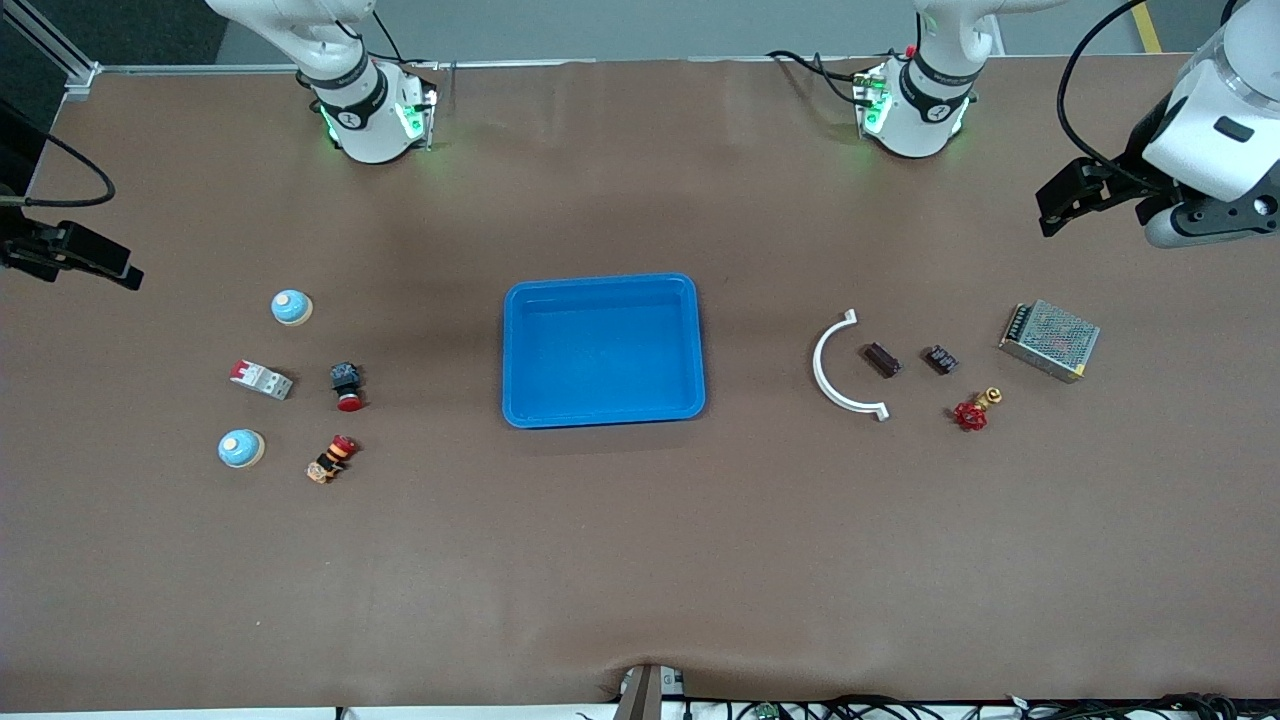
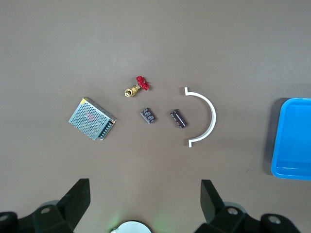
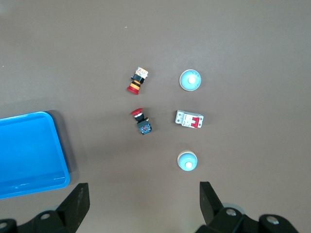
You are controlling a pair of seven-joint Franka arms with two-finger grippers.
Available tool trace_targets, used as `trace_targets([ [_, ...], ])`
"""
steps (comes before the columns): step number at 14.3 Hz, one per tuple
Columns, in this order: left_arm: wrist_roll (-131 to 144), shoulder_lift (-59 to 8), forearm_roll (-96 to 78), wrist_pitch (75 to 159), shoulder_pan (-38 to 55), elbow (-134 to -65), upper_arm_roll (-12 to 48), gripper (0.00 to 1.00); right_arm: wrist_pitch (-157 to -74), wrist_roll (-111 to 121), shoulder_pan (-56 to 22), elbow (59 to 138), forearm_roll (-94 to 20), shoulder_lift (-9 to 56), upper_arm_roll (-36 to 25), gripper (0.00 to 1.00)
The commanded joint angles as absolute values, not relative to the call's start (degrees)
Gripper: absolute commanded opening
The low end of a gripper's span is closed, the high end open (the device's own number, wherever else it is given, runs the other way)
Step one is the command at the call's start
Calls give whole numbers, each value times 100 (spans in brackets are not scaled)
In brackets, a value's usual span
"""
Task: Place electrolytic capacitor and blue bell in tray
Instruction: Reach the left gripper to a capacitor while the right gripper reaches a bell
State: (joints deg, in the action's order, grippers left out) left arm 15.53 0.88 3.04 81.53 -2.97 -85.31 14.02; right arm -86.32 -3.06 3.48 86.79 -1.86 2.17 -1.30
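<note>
The bright-blue tray (image 1: 603,350) lies empty at the table's middle. Two blue bells sit toward the right arm's end, one (image 1: 291,307) farther from the front camera than the other (image 1: 241,448). A dark cylindrical capacitor (image 1: 882,360) lies toward the left arm's end, beside a white curved piece (image 1: 845,365). My left gripper (image 1: 1072,192) is open and empty, high over that end of the table; its wrist view shows the capacitor (image 2: 178,119) and the tray's edge (image 2: 294,141). My right gripper (image 1: 78,255) is open and empty over the other end; its wrist view shows both bells (image 3: 190,80) (image 3: 187,161).
Near the bells lie a circuit breaker (image 1: 262,379), a black and red push button (image 1: 346,385) and an orange and red button (image 1: 331,460). Near the capacitor lie a small black component (image 1: 941,359), a red-handled brass valve (image 1: 974,410) and a metal power supply (image 1: 1049,339).
</note>
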Motion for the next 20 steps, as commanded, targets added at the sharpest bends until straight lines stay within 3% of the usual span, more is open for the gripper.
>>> trace_targets([
  [1,1450,88,352,8121,-316,-8473,1415,100,-8596,-272,422,8710,-185,141,-105,100],
  [5,1415,-69,343,8130,-334,-8464,1397,100,-8666,-281,396,8710,-202,149,-97,100],
  [9,1625,-377,360,8182,-299,-8954,1389,100,-8762,-273,457,8902,-246,158,-97,100],
  [14,3248,-334,299,9796,-308,-10737,1494,100,-10078,-193,773,10036,-89,324,-105,100],
  [20,4227,-413,238,11739,-299,-12320,1600,100,-11274,-185,932,9940,53,1844,-97,100],
])
